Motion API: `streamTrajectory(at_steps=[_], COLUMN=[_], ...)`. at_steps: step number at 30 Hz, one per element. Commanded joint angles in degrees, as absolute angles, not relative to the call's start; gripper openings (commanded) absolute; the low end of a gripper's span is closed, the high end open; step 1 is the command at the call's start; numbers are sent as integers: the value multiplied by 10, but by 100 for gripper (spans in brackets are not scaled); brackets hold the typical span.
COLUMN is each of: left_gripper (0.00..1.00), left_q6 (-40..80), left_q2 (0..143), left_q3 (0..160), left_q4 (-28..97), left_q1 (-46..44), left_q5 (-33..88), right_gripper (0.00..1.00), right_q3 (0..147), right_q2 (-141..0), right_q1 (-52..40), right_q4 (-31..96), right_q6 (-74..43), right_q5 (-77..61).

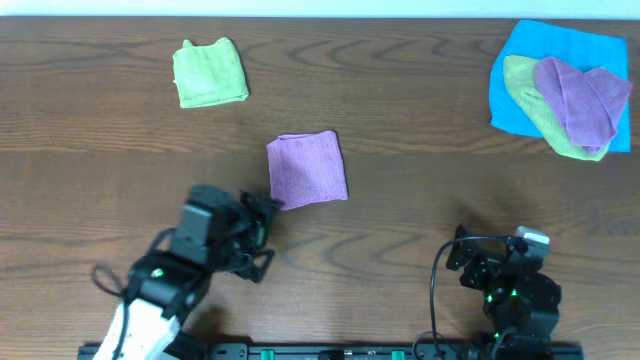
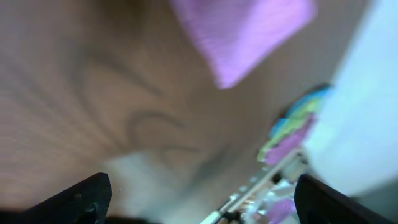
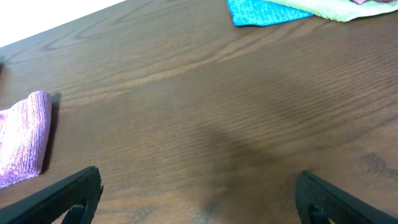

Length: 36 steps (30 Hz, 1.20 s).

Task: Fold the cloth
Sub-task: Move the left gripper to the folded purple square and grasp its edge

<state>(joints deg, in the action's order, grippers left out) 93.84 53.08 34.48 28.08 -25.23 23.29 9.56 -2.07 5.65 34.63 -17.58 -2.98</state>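
Cloth [image 1: 307, 170] — straight-edged, flat — left gripper [image 1: 265, 235], jaws wide, beside its corner

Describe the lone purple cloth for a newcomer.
On the dark wooden table, look near the middle, just beyond the left gripper. A lilac-purple square microfibre cloth lies flat and alone there, unlike the purple cloth heaped on the bright blue cloth at the right.
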Motion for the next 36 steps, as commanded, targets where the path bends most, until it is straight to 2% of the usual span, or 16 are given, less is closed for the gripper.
streamTrajectory(at_steps=[1,8,14,36], left_gripper=[95,95,95,95], left_q6=[981,1021,1028,1029], left_q2=[576,731,849,1031], left_q3=[338,338,338,359], left_q4=[260,68,-48,-198], left_q1=[-294,-366,-380,-380], left_q5=[170,6,-77,-137], right_gripper=[99,99,99,99], right_q3=[88,88,88,88], right_q2=[-15,-15,-15,-15], right_q1=[51,51,51,51], right_q4=[346,346,346,346], right_q6=[-182,-182,-182,-182], right_q5=[-30,-30,-30,-30])
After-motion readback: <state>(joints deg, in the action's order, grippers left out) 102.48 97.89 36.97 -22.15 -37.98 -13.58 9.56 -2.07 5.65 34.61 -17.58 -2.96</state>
